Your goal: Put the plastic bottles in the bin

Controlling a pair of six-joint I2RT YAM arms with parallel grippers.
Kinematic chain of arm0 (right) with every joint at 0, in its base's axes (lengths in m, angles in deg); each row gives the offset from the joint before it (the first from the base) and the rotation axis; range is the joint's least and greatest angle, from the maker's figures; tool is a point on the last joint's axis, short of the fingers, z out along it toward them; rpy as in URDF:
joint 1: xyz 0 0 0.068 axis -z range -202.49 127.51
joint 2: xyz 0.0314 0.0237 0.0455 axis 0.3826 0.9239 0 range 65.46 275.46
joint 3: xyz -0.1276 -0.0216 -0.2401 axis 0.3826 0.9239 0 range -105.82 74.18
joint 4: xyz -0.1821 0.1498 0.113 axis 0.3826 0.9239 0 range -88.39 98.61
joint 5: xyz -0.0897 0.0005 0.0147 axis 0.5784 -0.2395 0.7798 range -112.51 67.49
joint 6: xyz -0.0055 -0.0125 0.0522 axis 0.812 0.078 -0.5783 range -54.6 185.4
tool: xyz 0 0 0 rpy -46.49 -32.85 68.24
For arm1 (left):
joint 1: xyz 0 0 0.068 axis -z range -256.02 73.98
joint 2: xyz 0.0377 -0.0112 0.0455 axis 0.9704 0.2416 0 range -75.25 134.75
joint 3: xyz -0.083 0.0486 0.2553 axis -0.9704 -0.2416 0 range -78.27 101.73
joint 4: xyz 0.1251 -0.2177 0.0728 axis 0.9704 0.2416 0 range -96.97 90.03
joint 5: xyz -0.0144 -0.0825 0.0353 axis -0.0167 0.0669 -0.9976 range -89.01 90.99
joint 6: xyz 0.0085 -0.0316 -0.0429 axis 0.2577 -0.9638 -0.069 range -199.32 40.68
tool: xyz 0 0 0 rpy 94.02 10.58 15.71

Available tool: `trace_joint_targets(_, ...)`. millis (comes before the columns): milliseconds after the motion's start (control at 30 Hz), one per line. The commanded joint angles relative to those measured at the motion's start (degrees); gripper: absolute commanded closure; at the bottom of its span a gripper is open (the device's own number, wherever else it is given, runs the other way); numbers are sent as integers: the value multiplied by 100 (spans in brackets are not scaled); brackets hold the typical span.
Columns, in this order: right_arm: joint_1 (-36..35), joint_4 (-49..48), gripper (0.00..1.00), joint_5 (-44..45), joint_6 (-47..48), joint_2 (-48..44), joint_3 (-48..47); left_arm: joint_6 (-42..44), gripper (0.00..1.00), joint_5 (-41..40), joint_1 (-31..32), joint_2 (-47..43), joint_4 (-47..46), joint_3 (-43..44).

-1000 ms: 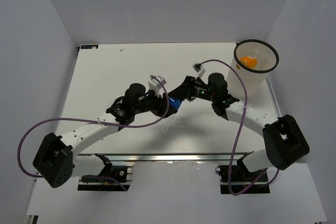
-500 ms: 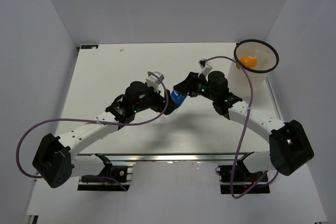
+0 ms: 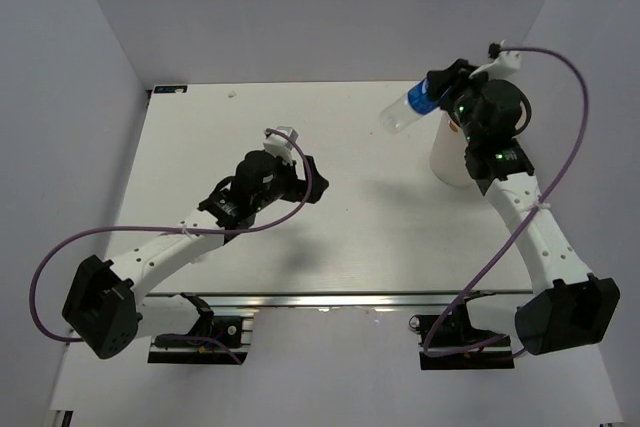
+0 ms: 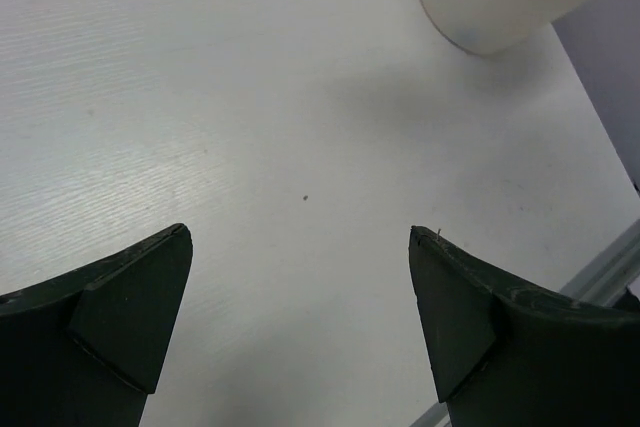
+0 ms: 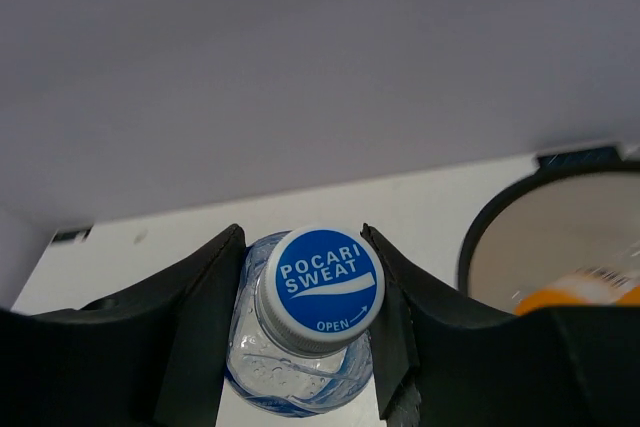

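Now: right tool (image 3: 440, 94) clamped around the neck of a blue-capped bottle (image 3: 402, 112), which is held aloft. Bin (image 5: 478, 239) just to that tool's right, with an orange bottle (image 5: 578, 293) inside. Left tool (image 4: 298, 239) spread wide, holding nothing, well above the desk (image 4: 250, 97); the bin wall stands ahead and to its right.

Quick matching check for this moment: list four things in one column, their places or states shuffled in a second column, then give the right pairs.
Things:
1. left pincer
2. right pincer
3. Pocari Sweat bottle
4. orange bottle

Places or states:
A. lying inside the bin
B. open, nothing between its fingers
C. blue-capped, carried in the air
D. shut on a bottle

Pairs: 1-B, 2-D, 3-C, 4-A
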Motion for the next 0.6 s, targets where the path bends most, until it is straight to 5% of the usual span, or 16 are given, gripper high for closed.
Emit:
trace_joint_targets(0, 116, -180, 100, 1195, 942, -190, -719, -246, 2, -375, -254, 82, -13, -7)
trace_joint_targets(100, 414, -294, 100, 2014, 1443, -15, -1097, -343, 2, -296, -422, 205, -74, -24)
trace_joint_targets(567, 1128, -743, 100, 2701, 2517, 1023, -1600, -493, 2, -480, -1239, 241, 215, -174)
